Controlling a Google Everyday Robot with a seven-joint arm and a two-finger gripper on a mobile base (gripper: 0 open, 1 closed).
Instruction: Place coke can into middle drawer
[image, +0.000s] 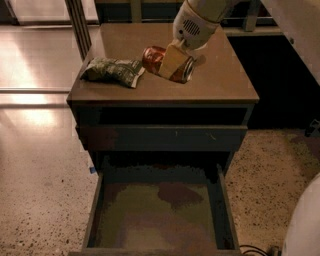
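Gripping the coke can (151, 56) across its middle, the gripper (169, 63) hangs over the desk (215, 87), toward the front of its top, with one pale finger (168, 59) laid over the can's red side (the other finger is hidden behind it). The can is tilted, and I cannot tell whether it touches the desk top. A green snack bag (112, 71) lies on the desk's left part, just beside the can. Under the desk top sits a closed drawer front (160, 137). Lower down, the middle drawer (95, 212) stands pulled out from the desk's front, showing its olive-brown floor.

Coke can (153, 57) in gripper (171, 63); drawer (94, 215) open
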